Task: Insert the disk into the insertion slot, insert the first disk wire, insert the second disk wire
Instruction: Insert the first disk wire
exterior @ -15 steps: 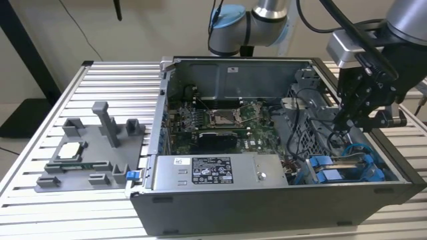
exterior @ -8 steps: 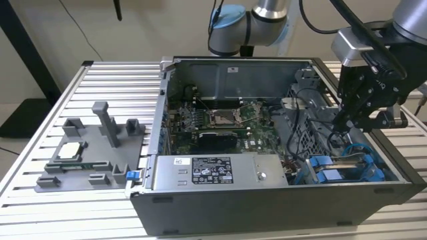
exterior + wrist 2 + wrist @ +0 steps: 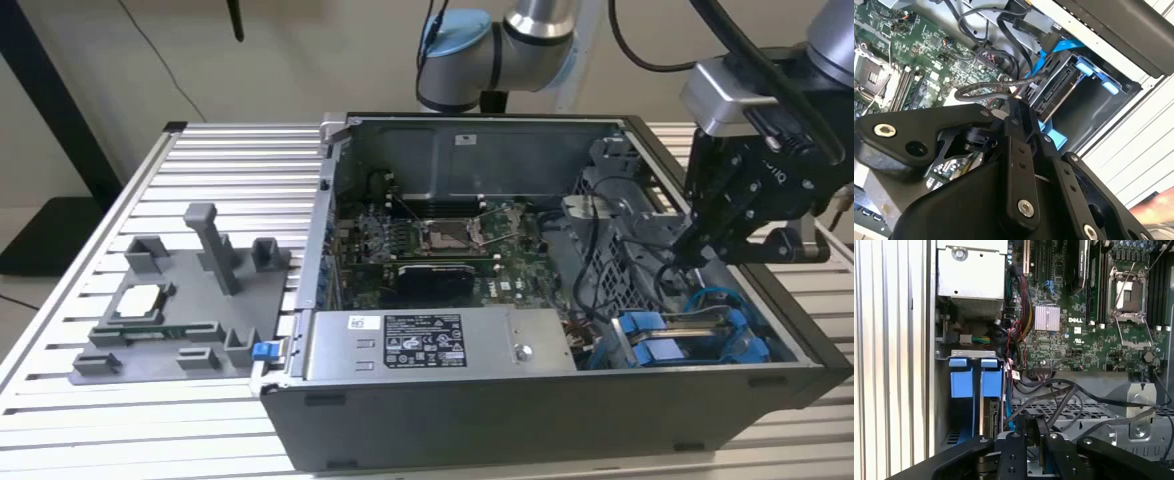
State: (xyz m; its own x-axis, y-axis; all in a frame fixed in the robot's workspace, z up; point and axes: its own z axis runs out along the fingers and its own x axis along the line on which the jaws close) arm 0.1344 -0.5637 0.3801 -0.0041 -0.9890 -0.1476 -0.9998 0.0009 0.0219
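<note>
Where the disk [image 3: 1054, 95] sits: on edge inside the insertion slot [image 3: 1096, 112], with its blue carrier tabs at the slot's mouth. The first step looks done.
Why it sits so: seated this way, the disk turns one end toward the open middle of the case, where a wire can likely reach it.
Braided wire [image 3: 986, 90]: it loops off the motherboard [image 3: 441, 240] and ends right at the claw's tip, just beside the disk's end. The wire step seems to be in hand.
Claw [image 3: 1016, 102]: it is high, at about the case's rim, close against the slot. It is closed, but I cannot tell whether it is pinching the wire's end.
Arm [image 3: 534, 30]: in the exterior view it comes in over the case's right-hand wall, toward the exterior view's right. The wrist points down into the near corner, probably to keep clear of the loose wires.
Case [image 3: 534, 420]: it lies open side up on the slatted bench [image 3: 80, 400], which allows a reach from above.
Power-supply box [image 3: 441, 345]: just beside the slot.
Grey fixture [image 3: 187, 300]: on the bench, well apart from the case, toward the exterior view's left.
</note>
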